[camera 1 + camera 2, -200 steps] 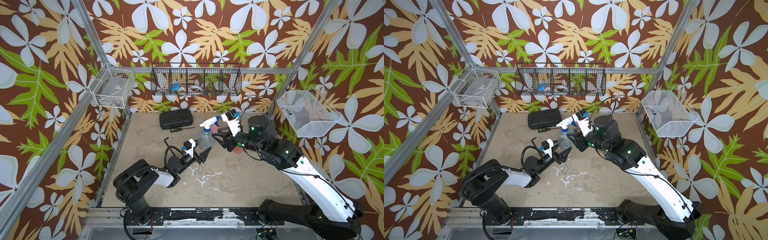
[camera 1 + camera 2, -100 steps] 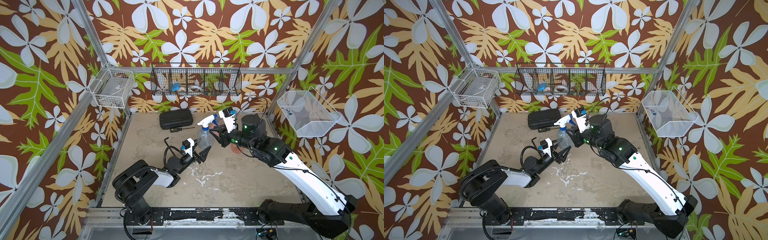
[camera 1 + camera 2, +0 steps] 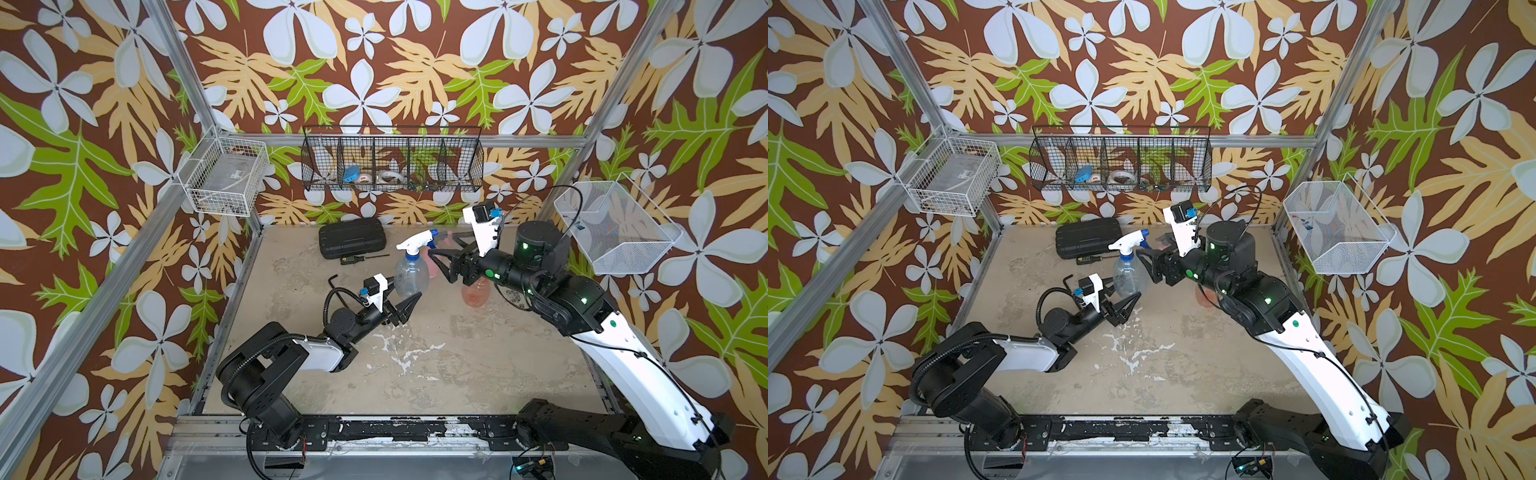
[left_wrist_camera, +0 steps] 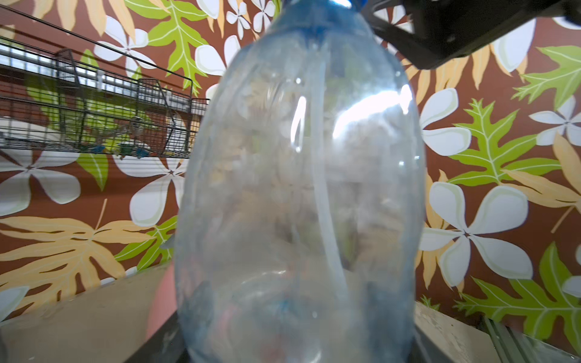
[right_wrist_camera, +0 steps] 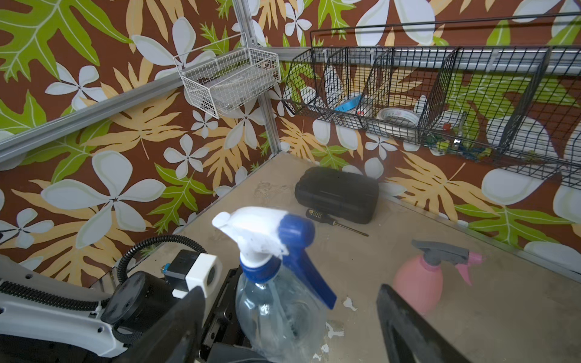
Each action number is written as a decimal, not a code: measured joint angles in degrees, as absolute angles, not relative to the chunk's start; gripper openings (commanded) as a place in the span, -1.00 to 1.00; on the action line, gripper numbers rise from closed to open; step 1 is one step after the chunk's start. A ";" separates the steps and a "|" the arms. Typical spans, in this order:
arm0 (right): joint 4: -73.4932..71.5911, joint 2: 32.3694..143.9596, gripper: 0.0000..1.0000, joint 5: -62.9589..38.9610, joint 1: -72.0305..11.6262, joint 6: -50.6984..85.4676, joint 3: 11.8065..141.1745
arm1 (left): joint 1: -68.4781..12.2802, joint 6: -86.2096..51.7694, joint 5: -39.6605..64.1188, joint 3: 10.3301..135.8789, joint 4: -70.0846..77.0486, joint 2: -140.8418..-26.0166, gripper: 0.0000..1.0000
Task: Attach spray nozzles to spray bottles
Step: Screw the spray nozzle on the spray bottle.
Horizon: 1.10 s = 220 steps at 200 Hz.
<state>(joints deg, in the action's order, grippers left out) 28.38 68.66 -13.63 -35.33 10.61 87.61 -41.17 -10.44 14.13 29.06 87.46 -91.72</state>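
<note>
Floral walls [image 3: 374,62] surround stained tabletop [image 3: 457,374] bearing pink bottle [image 5: 418,283]

In both top views two arms are seen, built of black joints and glossy white shells: the left arm [image 3: 318,355] at lower left, the right arm [image 3: 636,365] at lower right. A ribbed black conduit [image 5: 157,239] is looped beside the left wrist. A thin black cable [image 3: 638,354] is clipped along the right arm's long white link, which is dotted with small dark screw holes. Green lights and round green stickers are carried on the right arm. Each wrist is topped by a white camera block [image 3: 482,228] with a blue plug. The left claw [image 3: 409,298] and right claw [image 3: 440,246] are formed of black tapering fingers.
</note>
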 measured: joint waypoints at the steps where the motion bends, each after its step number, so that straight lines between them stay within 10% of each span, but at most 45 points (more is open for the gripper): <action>1: 28.40 68.75 0.76 -13.76 -35.31 10.52 87.68 | -41.15 -10.46 14.24 29.06 87.44 -91.72 -0.10; 220: 27.14 70.02 0.14 -18.63 -48.49 13.47 85.08 | -40.82 -11.73 18.04 31.22 83.22 -92.62 -0.12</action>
